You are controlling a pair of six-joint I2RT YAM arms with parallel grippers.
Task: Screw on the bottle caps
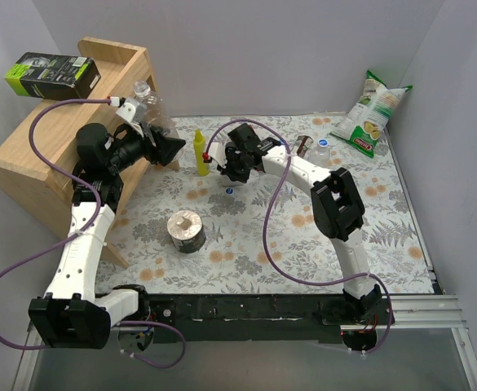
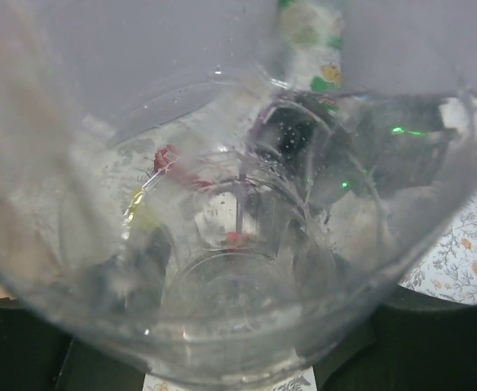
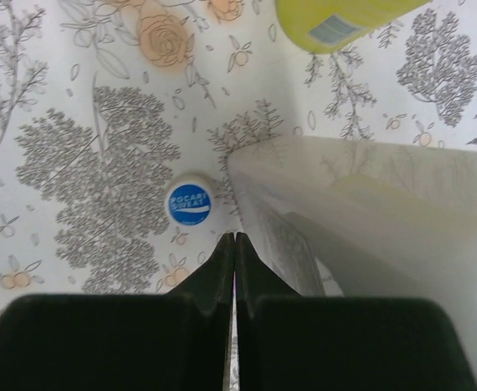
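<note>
The right fingers, fully closed and empty, are hovering with the blue cap lying flat on the worktop just ahead-left of their tips, while the left fingers are gripping a clear bottle aloft above the far-left corner.

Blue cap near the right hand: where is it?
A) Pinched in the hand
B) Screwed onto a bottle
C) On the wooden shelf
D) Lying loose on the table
D: the cap lies flat on the table, label up, just ahead of the right hand, which is shut with nothing in it.
</note>
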